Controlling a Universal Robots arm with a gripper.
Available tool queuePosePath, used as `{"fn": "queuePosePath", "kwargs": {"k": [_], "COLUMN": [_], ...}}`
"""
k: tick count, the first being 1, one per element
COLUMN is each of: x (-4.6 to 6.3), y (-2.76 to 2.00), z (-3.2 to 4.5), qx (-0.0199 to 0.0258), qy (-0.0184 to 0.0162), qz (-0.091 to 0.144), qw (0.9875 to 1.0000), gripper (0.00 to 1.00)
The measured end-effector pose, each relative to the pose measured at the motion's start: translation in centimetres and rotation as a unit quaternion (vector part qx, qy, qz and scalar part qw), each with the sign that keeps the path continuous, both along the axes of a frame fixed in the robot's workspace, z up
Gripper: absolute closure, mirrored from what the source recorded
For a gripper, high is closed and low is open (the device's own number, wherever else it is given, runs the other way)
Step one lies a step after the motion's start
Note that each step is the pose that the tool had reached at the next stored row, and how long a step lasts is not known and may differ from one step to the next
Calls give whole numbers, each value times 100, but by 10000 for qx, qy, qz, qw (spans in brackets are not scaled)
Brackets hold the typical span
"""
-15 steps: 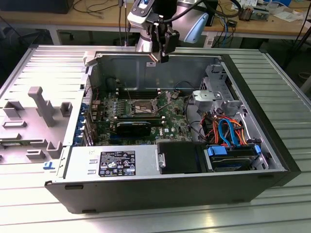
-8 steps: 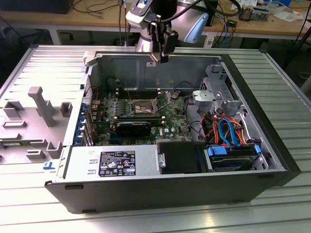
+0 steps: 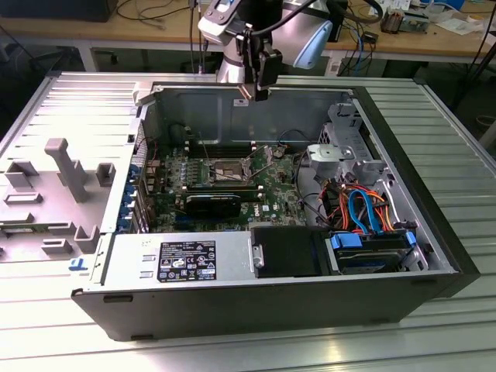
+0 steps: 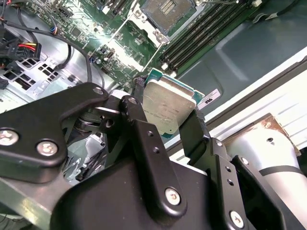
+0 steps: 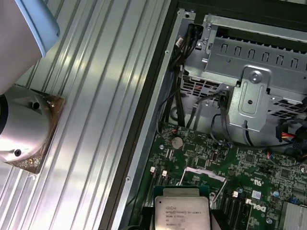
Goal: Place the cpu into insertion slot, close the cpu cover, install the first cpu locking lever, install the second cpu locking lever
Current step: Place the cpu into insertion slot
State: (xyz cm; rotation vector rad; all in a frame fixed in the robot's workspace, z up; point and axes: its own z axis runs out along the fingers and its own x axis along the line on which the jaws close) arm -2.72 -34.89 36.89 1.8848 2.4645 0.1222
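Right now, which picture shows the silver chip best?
Second wrist view: the cpu shows large, held in the gripper. The first wrist view cuts it off at the edge; the exterior view shows a tiny speck.

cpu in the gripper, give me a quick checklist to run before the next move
1. Small flat square silver-topped cpu clamped in the black gripper: ok.
2. Square dark insertion slot with silver rim empty, contacts exposed: ok.
3. Cpu seated in the slot: not ok; it hangs apart from it, above the green circuit board.
4. Cpu orientation matching the slot: cannot tell.
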Motion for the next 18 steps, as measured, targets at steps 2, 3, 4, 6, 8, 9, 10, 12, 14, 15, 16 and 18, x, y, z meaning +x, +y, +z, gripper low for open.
{"fn": "queuePosePath", "kwargs": {"k": [2, 3, 4, 6, 8, 9, 10, 12, 14, 15, 16, 18], "x": [0, 0, 0, 0, 0, 0, 0, 0, 0, -1, 0, 0], "y": [0, 0, 0, 0, 0, 0, 0, 0, 0, 0, 0, 0], "z": [0, 0, -1, -1, -1, -1, -1, -1, -1, 0, -1, -1], "qx": [0, 0, 0, 0, 0, 0, 0, 0, 0, 0, 0, 0], "qy": [0, 0, 0, 0, 0, 0, 0, 0, 0, 0, 0, 0], "qz": [-56, -70, -92, -101, -105, -105, -105, -105, -105, -106, -106, -106], "qw": [10000, 10000, 10000, 9999, 9999, 9999, 9999, 9999, 9999, 9999, 9999, 9999], "gripper": [45, 45, 45, 45, 45, 45, 45, 45, 45, 45, 45, 45]}}
